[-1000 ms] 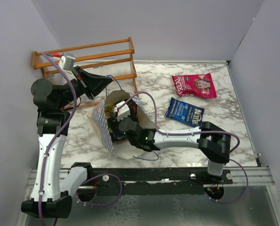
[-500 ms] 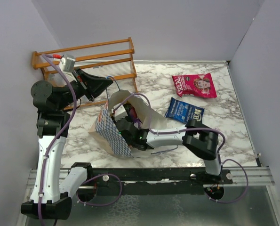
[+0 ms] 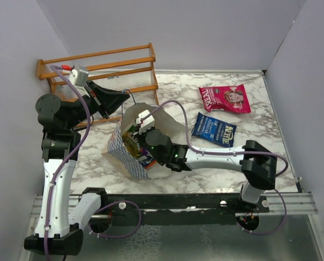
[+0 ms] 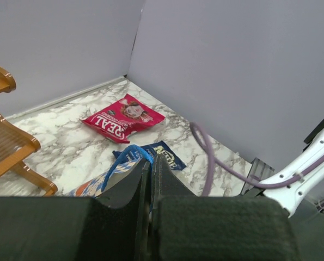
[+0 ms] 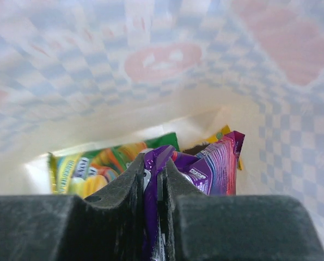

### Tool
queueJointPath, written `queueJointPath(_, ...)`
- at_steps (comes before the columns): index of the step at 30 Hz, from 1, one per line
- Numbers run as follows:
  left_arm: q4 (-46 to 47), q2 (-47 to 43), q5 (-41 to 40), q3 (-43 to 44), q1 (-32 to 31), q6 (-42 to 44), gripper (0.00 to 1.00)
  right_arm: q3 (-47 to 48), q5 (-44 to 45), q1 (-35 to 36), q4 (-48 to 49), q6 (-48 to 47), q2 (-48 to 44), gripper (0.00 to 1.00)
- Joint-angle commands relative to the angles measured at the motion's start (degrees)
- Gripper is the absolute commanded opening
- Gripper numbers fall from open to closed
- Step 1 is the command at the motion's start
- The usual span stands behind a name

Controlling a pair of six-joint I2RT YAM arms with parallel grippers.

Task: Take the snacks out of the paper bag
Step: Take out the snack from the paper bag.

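Note:
The paper bag [image 3: 130, 159] stands open left of the table's middle, held up by its blue cord handle [image 4: 120, 159], on which my left gripper [image 4: 151, 161] is shut. In the top view the left gripper [image 3: 127, 97] sits just above the bag's back rim. My right gripper [image 5: 152, 166] is deep inside the bag, shut on a dark purple packet [image 5: 216, 165]. A yellow-green candy pack [image 5: 93, 166] lies behind it on the bag's floor. From above, the right gripper [image 3: 144, 142] shows only partly in the bag's mouth. A magenta-pink packet [image 3: 225, 98] and a blue packet [image 3: 213, 129] lie flat on the table to the right.
A wooden rack [image 3: 99, 68] stands at the back left, close behind the left gripper. Grey walls enclose the marble table [image 3: 259, 138] on three sides. The right arm's purple cable [image 3: 178, 117] arches over the bag.
The right gripper has risen a little in the bag and closed on the purple packet. The bag now stands more upright. The left gripper keeps its hold on the handle.

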Motion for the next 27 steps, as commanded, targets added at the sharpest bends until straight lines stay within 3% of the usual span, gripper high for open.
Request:
queueJointPath(1,0.9,-1.3,-1.4,1.4,-0.4,2.1,0.00,-1.4,-7.5,0.0,3.5,-0.2,-5.7,0.11)
queueJointPath(16,2.7,-0.6,-2.4,0.0,-0.4,0.4,0.00,-2.8,-14.9,0.0,-1.0,3.7,-21.9,0.11)
queueJointPath(27,0.9,0.5,-4.8,0.3,-0.4,1.4,0.00,3.6,-18.5,0.0,-9.8,2.5,-32.6,0.11)
